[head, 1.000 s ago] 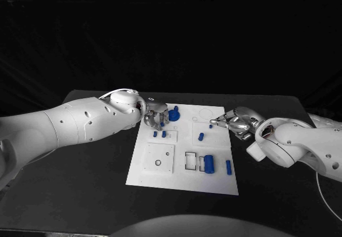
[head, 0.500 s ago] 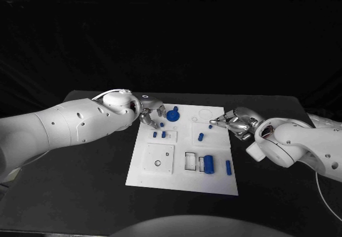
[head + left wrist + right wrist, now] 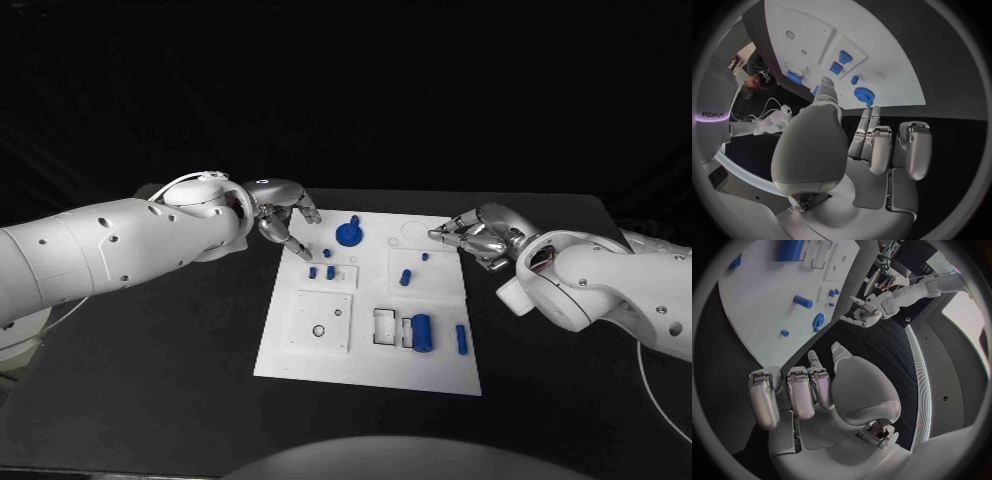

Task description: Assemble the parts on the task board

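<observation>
Black counter (image 3: 173, 350) lies before us, with the white task board (image 3: 368, 355) at its middle. Our left hand (image 3: 284, 212) hangs over the board's far left corner, its fingers (image 3: 294, 245) spread apart and holding nothing, one pointing down toward the board. Just beside it a round blue gear (image 3: 349, 234) sits on the board, with small blue pegs (image 3: 320, 271) nearer us. Our right hand (image 3: 476, 233) hovers at the board's far right edge, fingers curled inward, empty. A blue cylinder (image 3: 423, 331) and a blue bar (image 3: 463, 339) lie near the near right corner.
</observation>
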Controlling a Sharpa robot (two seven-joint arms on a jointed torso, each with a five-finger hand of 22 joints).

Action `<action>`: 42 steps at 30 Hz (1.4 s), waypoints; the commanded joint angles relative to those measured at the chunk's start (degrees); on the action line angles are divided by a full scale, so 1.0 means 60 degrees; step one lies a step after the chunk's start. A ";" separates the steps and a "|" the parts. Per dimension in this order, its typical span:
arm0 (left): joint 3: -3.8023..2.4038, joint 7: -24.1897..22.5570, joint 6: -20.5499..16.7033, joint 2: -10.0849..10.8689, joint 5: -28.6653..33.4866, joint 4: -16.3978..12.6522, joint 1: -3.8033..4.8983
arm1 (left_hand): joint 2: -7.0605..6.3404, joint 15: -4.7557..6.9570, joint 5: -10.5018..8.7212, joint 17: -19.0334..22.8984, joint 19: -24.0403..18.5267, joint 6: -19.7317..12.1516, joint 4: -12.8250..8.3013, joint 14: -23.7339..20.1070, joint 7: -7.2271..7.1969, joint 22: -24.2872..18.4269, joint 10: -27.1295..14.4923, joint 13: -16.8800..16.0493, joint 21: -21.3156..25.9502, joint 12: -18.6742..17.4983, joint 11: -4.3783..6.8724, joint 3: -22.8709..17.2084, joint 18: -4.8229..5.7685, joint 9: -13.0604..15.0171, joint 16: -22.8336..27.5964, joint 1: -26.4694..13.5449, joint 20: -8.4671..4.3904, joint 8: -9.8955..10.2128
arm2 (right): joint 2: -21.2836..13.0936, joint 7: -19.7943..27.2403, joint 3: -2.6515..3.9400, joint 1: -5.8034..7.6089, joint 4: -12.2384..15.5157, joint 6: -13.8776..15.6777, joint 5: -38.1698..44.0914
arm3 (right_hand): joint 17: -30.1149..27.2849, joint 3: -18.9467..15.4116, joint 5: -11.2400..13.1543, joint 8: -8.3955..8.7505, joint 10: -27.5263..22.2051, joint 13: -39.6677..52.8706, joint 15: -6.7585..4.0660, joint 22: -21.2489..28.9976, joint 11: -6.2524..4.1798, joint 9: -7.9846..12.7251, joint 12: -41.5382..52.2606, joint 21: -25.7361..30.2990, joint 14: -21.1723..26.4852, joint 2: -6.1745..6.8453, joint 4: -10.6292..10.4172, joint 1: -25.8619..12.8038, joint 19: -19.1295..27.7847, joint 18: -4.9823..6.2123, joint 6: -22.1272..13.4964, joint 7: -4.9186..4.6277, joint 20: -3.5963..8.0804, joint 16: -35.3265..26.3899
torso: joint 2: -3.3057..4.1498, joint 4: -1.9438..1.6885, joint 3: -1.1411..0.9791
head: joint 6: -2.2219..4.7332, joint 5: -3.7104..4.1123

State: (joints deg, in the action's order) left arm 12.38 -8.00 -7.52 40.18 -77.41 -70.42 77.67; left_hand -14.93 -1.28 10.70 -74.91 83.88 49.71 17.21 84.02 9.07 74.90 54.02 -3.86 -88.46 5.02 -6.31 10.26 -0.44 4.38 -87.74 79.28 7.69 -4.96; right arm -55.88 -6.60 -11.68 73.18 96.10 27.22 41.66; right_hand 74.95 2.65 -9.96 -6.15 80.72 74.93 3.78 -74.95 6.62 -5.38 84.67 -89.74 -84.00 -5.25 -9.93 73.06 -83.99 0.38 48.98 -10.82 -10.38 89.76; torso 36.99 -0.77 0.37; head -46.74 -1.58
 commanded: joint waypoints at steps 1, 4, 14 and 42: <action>-0.0005 -0.0757 -0.0828 0.0195 0.3362 -0.0236 0.0040 | 0.0144 -0.0231 0.0076 -0.1494 0.0692 0.0251 0.0003 0.0508 0.0168 0.2370 0.0302 -0.0016 0.0096 0.0125 -0.0102 -0.0129 -0.0028 0.0035 0.0338 -0.0114 0.0078 -0.0095 | 0.0101 0.0706 0.0006 0.0091 -0.0165 0.0637 0.1206 | 0.2509 0.0248 0.0201 -0.0080 -0.4533 -0.2002 -0.0276 -0.2509 -0.0273 -0.0042 -0.4492 -0.0043 -0.1000 -0.0025 0.0033 0.0440 -0.1002 -0.0064 0.0177 0.0270 0.0294 0.0040 | 0.0008 0.0014 0.0002 | 0.0014 0.0019; 0.0000 -0.1173 -0.1549 0.0386 0.5450 -0.0492 0.0052 | 0.0461 -0.0255 0.0152 -0.1364 0.0562 0.0508 -0.0007 0.0457 0.0160 0.2312 0.0656 -0.0034 0.0245 0.0257 -0.0094 -0.0276 -0.0072 0.0072 0.0434 -0.0187 0.0146 -0.0207 | 0.0202 0.0733 0.0007 0.0138 -0.0346 0.0776 0.2422 | 0.2509 0.0623 0.0362 -0.0127 -0.5003 -0.4944 -0.0430 -0.2509 -0.0362 -0.0078 -0.7920 -0.0043 -0.1000 0.0135 -0.0134 0.0905 -0.1002 -0.0064 0.0426 0.0379 0.0480 0.0040 | 0.0020 -0.0004 0.0014 | 0.0051 0.0069; 0.0013 -0.2534 -0.3404 0.0835 1.0809 -0.1668 -0.0044 | 0.0874 -0.0184 0.0401 0.3893 -0.3945 0.0971 -0.0037 -0.2724 0.0040 -0.0275 0.1273 -0.0005 0.6347 0.0216 0.0030 -0.0441 -0.1389 0.0107 0.5375 -0.0549 0.0136 -0.0320 | 0.0384 0.0146 0.0008 0.0133 -0.0730 0.0250 0.6222 | 0.2509 0.1245 0.0938 0.0116 -0.3772 -0.9824 -0.0044 -0.2509 0.0077 -0.0118 -1.2229 -0.0043 -0.1000 0.0835 -0.0262 0.1690 -0.1002 -0.0064 0.1038 0.0675 0.0093 0.0040 | 0.0021 0.0002 0.0033 | 0.0075 0.0543; 0.0015 -0.3739 -0.3292 0.1227 1.4268 -0.3037 -0.0141 | 0.0677 -0.1517 0.0606 0.9338 -0.8205 -0.0281 0.0004 -0.8217 0.0682 -0.5758 -0.0522 0.0016 1.3690 0.0238 -0.0785 -0.0333 -0.1571 -0.0021 1.0190 -0.1017 0.1488 -0.0376 | 0.1424 -0.1028 0.0014 -0.0442 -0.1815 -0.1848 0.8773 | 0.2509 0.1426 0.1153 0.0318 -0.3424 -1.1429 -0.0371 -0.2509 -0.0190 0.0036 -1.3186 -0.0043 -0.1000 0.1082 -0.0056 0.2054 -0.1002 -0.0064 0.1527 0.0770 0.0378 0.0040 | 0.0020 0.0017 0.0019 | 0.0073 0.0816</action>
State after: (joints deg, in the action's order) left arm 12.52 -28.50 -27.32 47.56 6.62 -88.37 76.82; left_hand -11.22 -10.32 14.19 -18.91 34.74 48.39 17.29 35.01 12.47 40.38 51.29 -3.72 -6.51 6.21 -11.03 8.29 -9.82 4.33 -26.65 73.29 16.30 -6.95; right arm -47.47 -11.39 -11.61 70.59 85.41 18.47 92.34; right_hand 74.92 11.01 -3.32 -4.53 59.76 6.35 1.92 -74.92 5.60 -5.21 5.74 -89.74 -84.13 1.25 -10.43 84.79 -84.00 0.39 57.74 -6.16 -8.60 89.76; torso 37.11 -0.71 0.48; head -46.28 3.26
